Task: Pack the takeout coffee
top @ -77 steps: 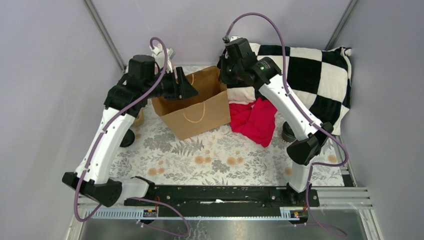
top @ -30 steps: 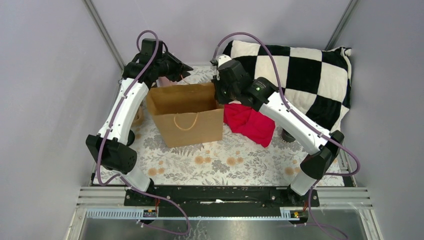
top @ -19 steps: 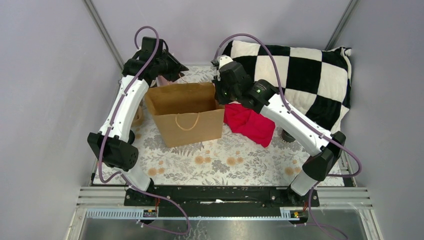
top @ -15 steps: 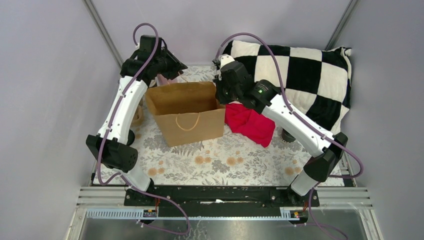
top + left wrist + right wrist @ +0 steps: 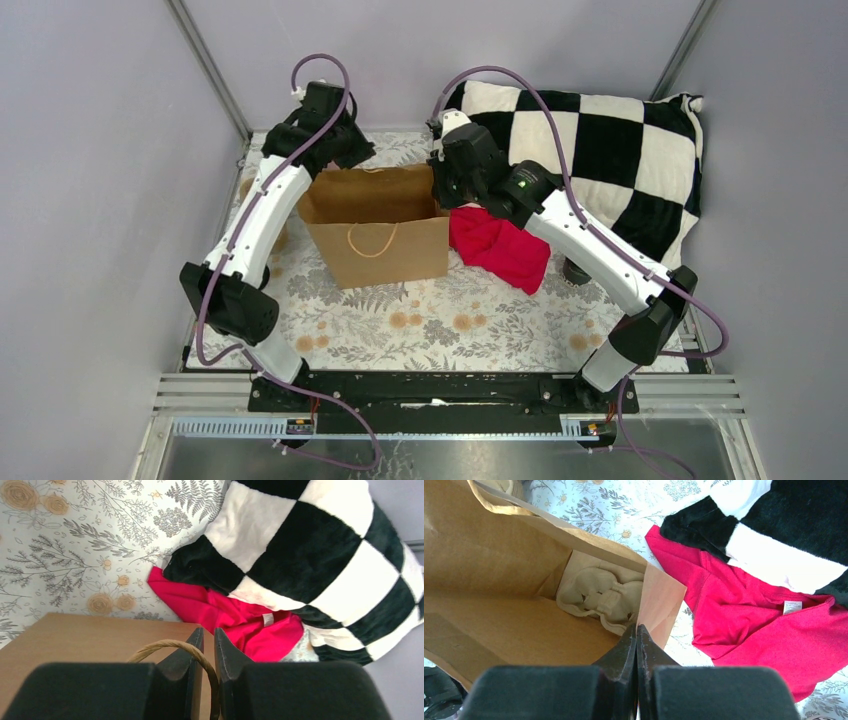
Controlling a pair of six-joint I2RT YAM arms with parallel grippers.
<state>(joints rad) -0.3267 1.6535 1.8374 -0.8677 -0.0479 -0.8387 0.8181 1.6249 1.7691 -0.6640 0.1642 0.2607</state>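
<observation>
Claws first: my left claw (image 5: 208,633) is nearly pressed together, the brown paper bag's (image 5: 75,650) twine handle (image 5: 165,644) running through the slit. Pinched or not, I cannot tell. My right claw (image 5: 636,628) is pressed tight at the bag's right rim. Bag's open, only crumpled tan paper (image 5: 604,597) inside. And the takeout coffee (image 5: 576,270) sits on the bench (image 5: 440,320) by the checked pillow (image 5: 620,140), well apart. Fetching and lowering it in remain, I reckon.

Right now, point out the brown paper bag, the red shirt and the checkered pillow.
brown paper bag (image 5: 405,262): top external view, on its front face.
red shirt (image 5: 500,245): top external view, middle of the crumpled fabric.
checkered pillow (image 5: 610,150): top external view, on a black square near its centre.
</observation>
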